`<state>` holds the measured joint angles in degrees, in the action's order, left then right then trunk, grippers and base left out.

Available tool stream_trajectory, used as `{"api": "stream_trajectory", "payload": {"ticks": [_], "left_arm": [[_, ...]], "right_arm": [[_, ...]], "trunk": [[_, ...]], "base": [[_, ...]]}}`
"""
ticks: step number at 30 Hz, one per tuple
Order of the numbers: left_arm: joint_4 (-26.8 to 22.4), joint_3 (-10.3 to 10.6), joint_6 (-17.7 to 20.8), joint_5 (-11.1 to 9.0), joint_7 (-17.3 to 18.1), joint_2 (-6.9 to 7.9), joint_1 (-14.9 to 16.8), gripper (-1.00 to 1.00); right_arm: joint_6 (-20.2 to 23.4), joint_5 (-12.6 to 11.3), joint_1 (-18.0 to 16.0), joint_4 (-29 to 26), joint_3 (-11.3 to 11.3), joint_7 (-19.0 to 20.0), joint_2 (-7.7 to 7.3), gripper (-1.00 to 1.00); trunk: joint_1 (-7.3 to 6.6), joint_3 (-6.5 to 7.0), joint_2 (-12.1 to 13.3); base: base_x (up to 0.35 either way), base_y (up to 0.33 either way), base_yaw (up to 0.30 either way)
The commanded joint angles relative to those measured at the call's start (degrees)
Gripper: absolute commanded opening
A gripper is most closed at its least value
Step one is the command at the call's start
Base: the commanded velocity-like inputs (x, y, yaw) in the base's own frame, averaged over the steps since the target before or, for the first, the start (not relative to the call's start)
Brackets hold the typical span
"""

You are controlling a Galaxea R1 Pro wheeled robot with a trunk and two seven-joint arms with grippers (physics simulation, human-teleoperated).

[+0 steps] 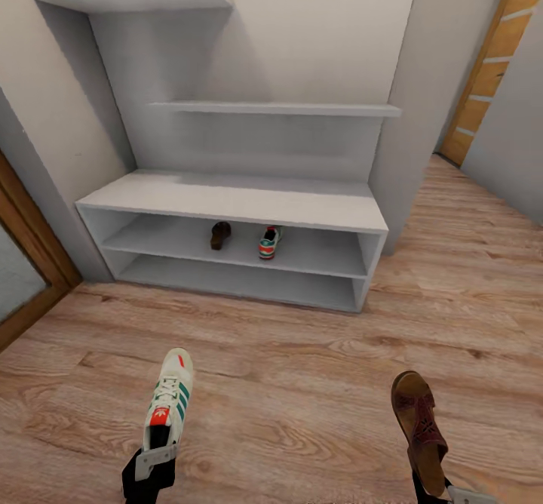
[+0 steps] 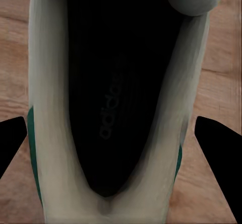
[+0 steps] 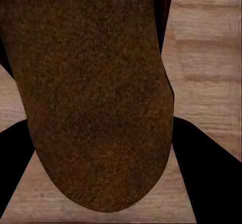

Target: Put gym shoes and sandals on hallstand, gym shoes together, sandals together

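Left hand [image 1: 154,462]: clamped on the heel of a gym shoe [image 1: 170,398], pale finger lying over the collar; toe pointing ahead toward the rack.
Left grip, close up: dark fingers [image 2: 218,153] flanking the shoe's sides in the left wrist view, black insole [image 2: 113,98] facing the camera; held by the heel, likely so the toe can go in first.
Right hand [image 1: 445,489]: closed on the heel end of a sandal [image 1: 418,425], mostly cut off at the picture's lower edge; woven upper turned up.
Right grip, close up: brown sole [image 3: 96,93] between two black fingers [image 3: 206,168], plank floor behind.
Arm pose: both held low and forward, wrists level, shoes carried above the corridor floor [image 1: 302,383], well apart from each other.
Hallstand [image 1: 226,195]: straight ahead, bench top bare.
Upper shelf slot: second sandal [image 1: 219,235] and second gym shoe [image 1: 268,242] near each other at mid-shelf, heels out.
Judged reason for carry: one shoe per hand, each apparently meant to go beside its mate.
Remaining: both carried shoes not yet on the rack.
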<state>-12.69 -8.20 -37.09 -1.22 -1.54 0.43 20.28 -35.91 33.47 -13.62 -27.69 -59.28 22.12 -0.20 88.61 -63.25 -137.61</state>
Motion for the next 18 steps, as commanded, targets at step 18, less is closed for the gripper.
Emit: {"api": "stream_trajectory", "payload": {"ticks": [18], "left_arm": [[0.0, 0.2, 0.0, -0.1, -0.1, -0.03, 0.0, -1.00]], "right_arm": [[-0.2, 0.2, -0.1, -0.1, -0.7, 0.4, -0.05, -1.00]], "trunk": [[-0.01, -0.04, 0.0]], "base": [[0.000, 0.000, -0.247]]}}
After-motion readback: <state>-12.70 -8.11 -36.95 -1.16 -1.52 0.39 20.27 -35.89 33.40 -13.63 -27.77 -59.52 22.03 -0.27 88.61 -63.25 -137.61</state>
